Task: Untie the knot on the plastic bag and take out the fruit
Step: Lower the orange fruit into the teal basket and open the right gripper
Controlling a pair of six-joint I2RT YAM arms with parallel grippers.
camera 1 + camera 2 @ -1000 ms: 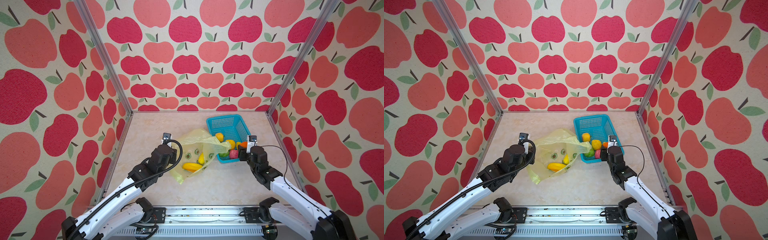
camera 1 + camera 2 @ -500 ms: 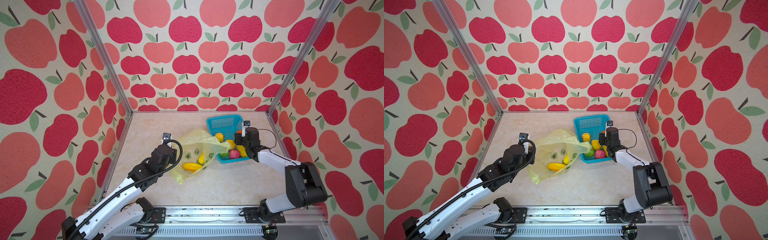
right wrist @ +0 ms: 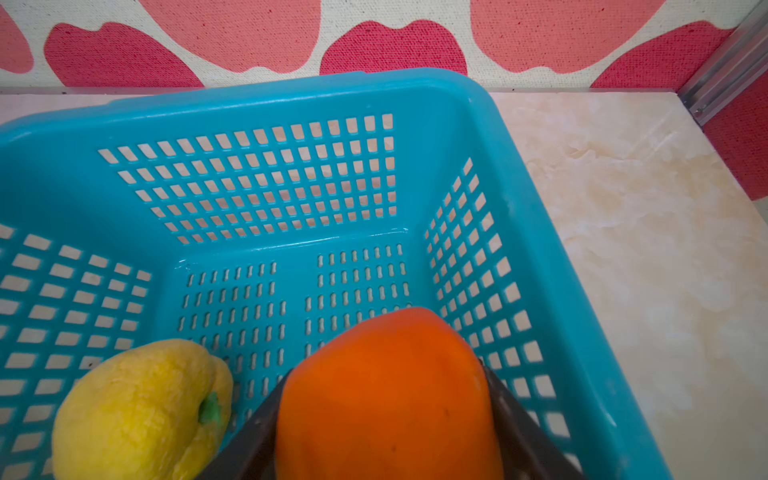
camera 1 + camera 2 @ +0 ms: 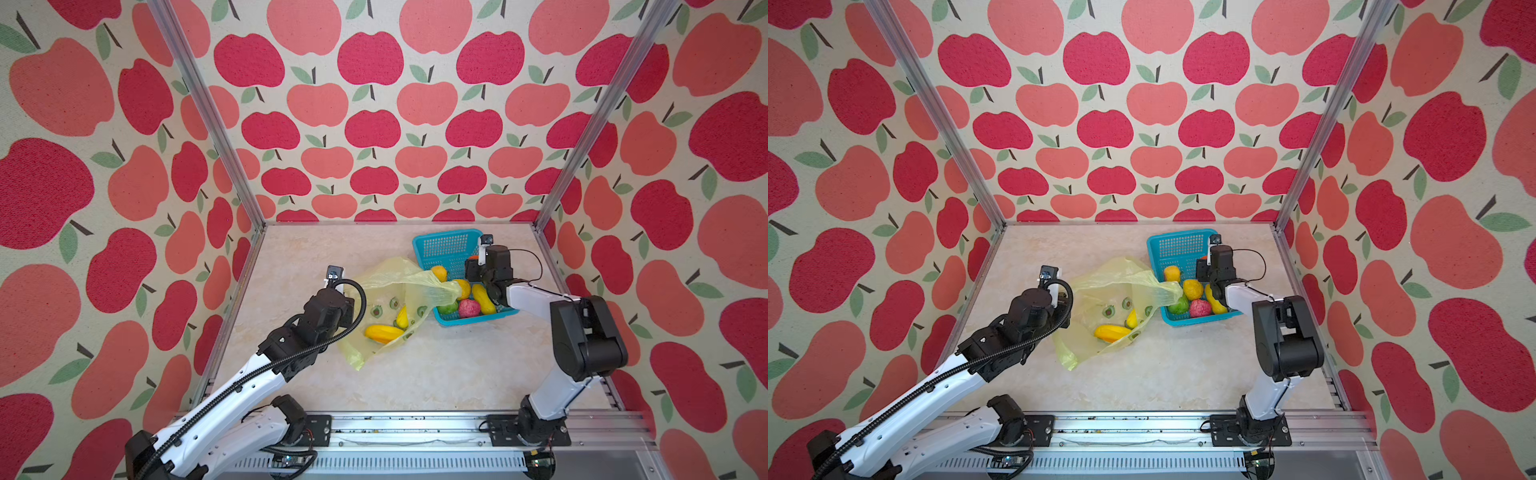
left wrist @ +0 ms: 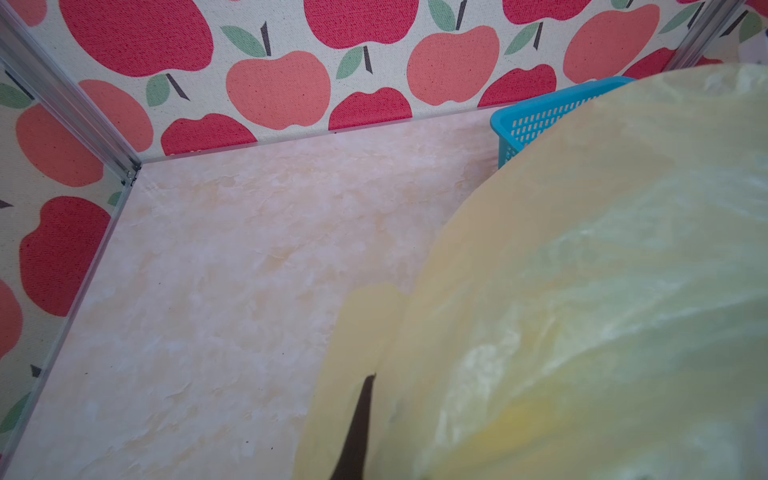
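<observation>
**Tools, bag, basket: hazards on file**

Left tool (image 4: pixel 352 300): pressed together on the near edge of the plastic bag (image 4: pixel 399 286), holding its mouth up. No knot visible. Thin film may slip free, which would collapse the mouth over two yellow fruits (image 4: pixel 383 332) lying inside on the counter (image 4: pixel 415 374).

Bag handle (image 4: pixel 442 291): reaches over the rim of the teal basket (image 4: pixel 446 245). A tug may drag the basket.

Right tool (image 3: pixel 384 415): pinching an orange fruit (image 3: pixel 386 365) above the basket floor. A high release could bounce it out.
</observation>
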